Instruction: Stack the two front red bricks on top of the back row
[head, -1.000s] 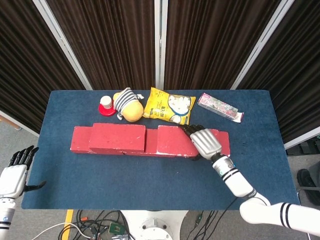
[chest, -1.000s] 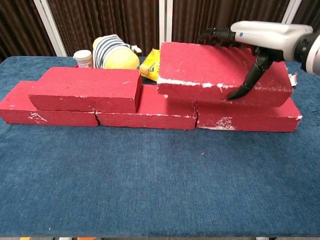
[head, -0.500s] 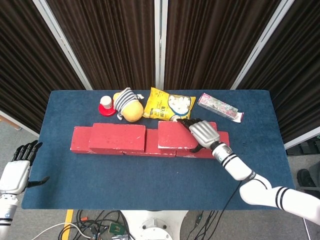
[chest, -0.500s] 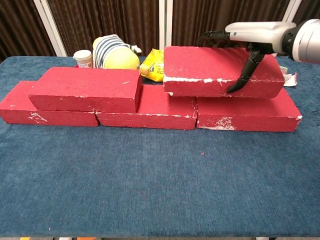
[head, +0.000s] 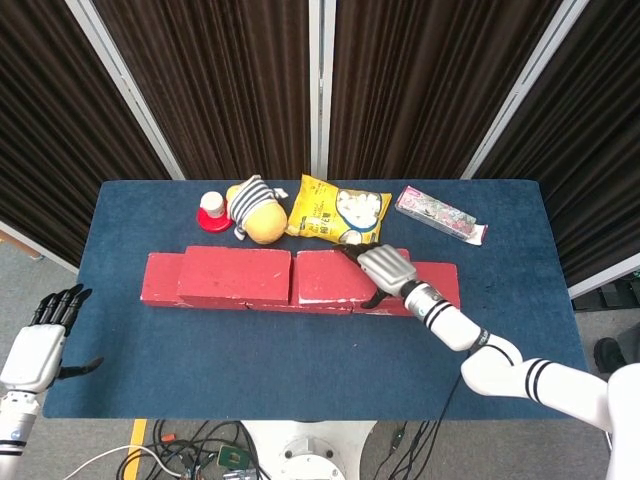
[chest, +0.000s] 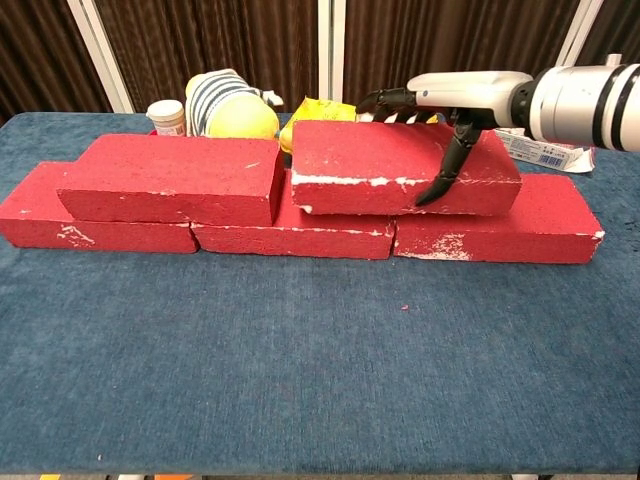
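Showing only overhead, left hand (head: 40, 335) hangs off-table, fingers spread.

Striped plush toy (head: 254, 209) beside white-capped jar (head: 212, 211); yellow snack bag (head: 338, 212); toothpaste box (head: 439, 215) far right.

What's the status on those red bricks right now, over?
Right robot hand grips second top brick, just above back row beside first top brick. Left robot hand open, off the table. Nothing in the way.

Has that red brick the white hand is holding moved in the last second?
Yes. The held brick, gripped by the right hand, moved left and down above the bottom row, closing toward the other top brick.
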